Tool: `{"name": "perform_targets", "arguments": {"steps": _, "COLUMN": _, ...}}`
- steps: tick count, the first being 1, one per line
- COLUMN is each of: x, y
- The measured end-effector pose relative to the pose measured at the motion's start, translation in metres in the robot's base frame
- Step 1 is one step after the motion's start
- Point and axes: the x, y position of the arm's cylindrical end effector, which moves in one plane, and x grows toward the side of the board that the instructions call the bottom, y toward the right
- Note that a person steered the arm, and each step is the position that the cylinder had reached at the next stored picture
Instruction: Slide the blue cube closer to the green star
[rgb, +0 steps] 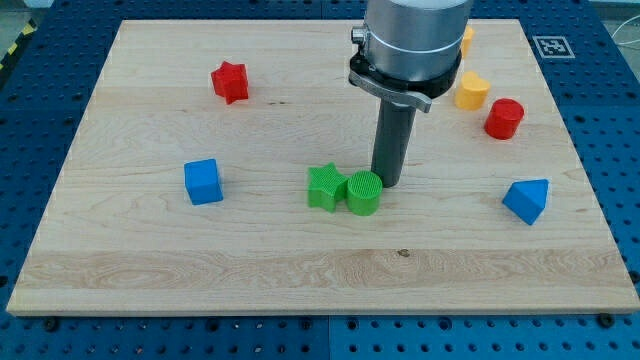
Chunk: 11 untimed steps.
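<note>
- Camera view: one pale wooden desk (300, 260) on a blue perforated base, seen from the front.
- No pincer on this rig, so nothing open, nothing held; only a straight dark rod ending in my tip (387, 184), resting on the desk just above and right of the green ribbed plastic cylinder (364, 193), touching it or nearly so.
- Green plastic star (325, 187) directly left of that cylinder, the two pressed side by side.
- Blue plastic cube (203, 182) well apart to the view's left of the star, at about the same height in the view, bare desk between them.
- Key relation: cube lies far left of my tip, with star and cylinder in between; wanted push runs toward the view's right, so, by judgement, my tip needs to go round to the cube's left face first, passing above or below the green pair without nudging it.
- Elsewhere: red plastic star (230, 81) upper left; yellow block (471, 90) and red cylinder (505, 118) upper right; blue wedge-like block (527, 200) at right; another yellow block (467, 39) half hidden behind the arm.
</note>
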Motion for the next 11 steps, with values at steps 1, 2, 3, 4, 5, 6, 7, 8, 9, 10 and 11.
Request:
{"name": "perform_targets", "arguments": {"steps": 1, "x": -0.041, "y": -0.003}}
{"name": "perform_targets", "arguments": {"steps": 2, "x": -0.071, "y": -0.038}}
{"name": "perform_targets", "arguments": {"steps": 3, "x": -0.070, "y": -0.120}}
{"name": "perform_targets", "arguments": {"steps": 4, "x": -0.055, "y": -0.215}}
{"name": "perform_targets", "arguments": {"steps": 5, "x": -0.041, "y": -0.288}}
{"name": "perform_targets", "arguments": {"steps": 6, "x": -0.020, "y": -0.304}}
{"name": "perform_targets", "arguments": {"steps": 7, "x": -0.011, "y": -0.297}}
{"name": "perform_targets", "arguments": {"steps": 8, "x": -0.007, "y": -0.271}}
{"name": "perform_targets", "arguments": {"steps": 9, "x": -0.006, "y": -0.236}}
{"name": "perform_targets", "arguments": {"steps": 10, "x": -0.006, "y": -0.202}}
{"name": "perform_targets", "arguments": {"steps": 11, "x": -0.006, "y": -0.199}}
